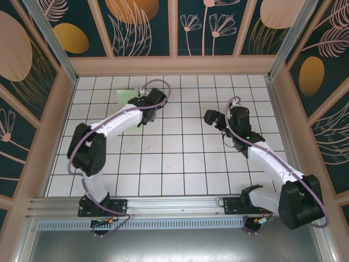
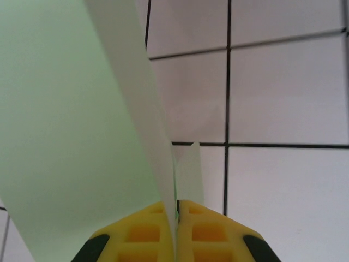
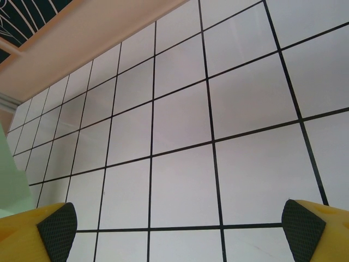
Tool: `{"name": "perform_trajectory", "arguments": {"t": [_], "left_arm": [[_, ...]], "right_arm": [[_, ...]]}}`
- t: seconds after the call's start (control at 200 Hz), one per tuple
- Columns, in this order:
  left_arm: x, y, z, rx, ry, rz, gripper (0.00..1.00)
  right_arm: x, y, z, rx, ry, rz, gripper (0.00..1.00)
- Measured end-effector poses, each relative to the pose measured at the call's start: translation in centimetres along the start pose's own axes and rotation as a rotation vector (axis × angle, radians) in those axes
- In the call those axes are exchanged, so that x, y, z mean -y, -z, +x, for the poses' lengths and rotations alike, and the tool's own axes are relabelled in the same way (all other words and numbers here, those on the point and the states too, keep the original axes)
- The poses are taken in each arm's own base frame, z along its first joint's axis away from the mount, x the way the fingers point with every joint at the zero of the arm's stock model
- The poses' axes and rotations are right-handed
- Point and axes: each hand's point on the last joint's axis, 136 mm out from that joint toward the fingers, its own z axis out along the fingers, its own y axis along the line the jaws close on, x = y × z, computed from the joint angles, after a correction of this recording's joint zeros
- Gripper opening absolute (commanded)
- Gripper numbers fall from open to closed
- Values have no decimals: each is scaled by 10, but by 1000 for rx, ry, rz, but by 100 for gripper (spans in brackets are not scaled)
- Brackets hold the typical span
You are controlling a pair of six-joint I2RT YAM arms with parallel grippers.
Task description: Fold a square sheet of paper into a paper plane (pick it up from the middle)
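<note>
White, black-gridded tabletop (image 1: pixel 185 164), boxed in by leaf-patterned walls. From above, pinch point hidden behind the left arm (image 1: pixel 117 123); just a pale green patch of the square sheet of paper (image 1: pixel 127 95) poking out beside its wrist, far left, near the back wall. Up close from the left wrist: left gripper (image 2: pixel 176 229) clamped tight on the sheet's edge, paper rising up-left, cut off by the frame. Right gripper (image 3: pixel 177 232) spread wide, holding nothing, well apart from the sheet. Blurred green sliver at the left edge of the right wrist view, too cropped to judge.
</note>
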Motion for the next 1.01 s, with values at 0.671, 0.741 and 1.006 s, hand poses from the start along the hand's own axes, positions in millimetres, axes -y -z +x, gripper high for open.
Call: {"name": "perform_trajectory", "arguments": {"t": [0.671, 0.741, 1.006], "left_arm": [[110, -23, 54, -58, -207, 15, 30], [119, -23, 56, -71, -195, 60, 36], [162, 23, 40, -75, -76, 434, 69]], "right_arm": [[19, 2, -1, -2, -28, 67, 99], [19, 2, -1, -2, -32, 67, 99], [23, -4, 5, -30, -54, 74, 99]]}}
